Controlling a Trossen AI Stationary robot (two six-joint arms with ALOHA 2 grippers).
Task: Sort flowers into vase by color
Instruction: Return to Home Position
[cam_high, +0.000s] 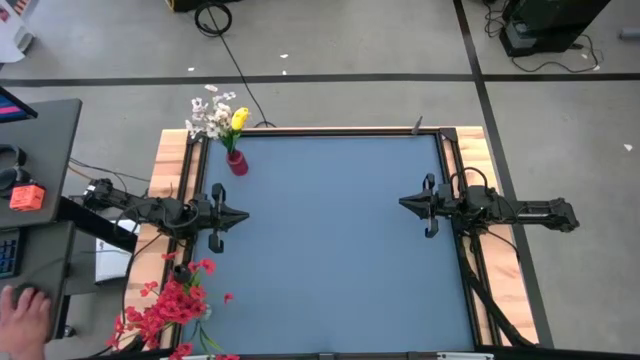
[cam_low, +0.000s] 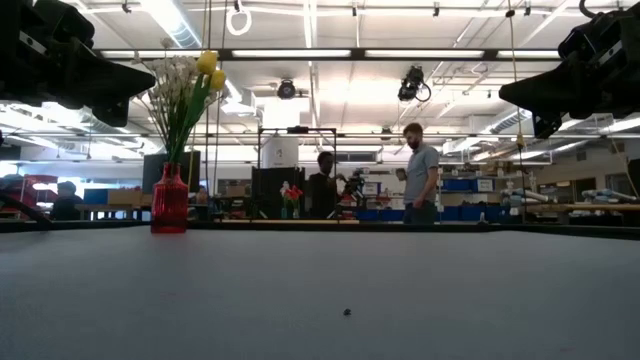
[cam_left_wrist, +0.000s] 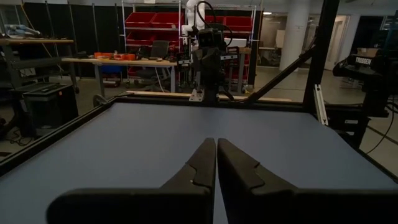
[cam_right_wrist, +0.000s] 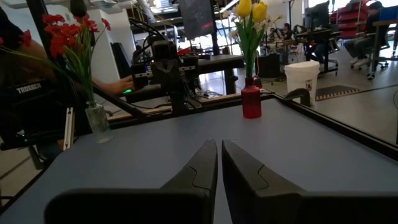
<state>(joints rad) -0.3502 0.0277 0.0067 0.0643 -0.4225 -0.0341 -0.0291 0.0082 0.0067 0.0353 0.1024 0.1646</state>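
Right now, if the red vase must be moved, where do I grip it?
Red vase: grip the narrow neck, jaws level, coming sideways from the table's middle. It stands upright by the edge, and flowers fan out above its mouth, likely blocking a top approach.

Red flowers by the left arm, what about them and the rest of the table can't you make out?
The clear vase: hidden under the red flowers in the high view; outside the low view.
The red flowers: some cut off by the high view's bottom edge, so no count.
A dark speck on the table, low view: too small to identify.
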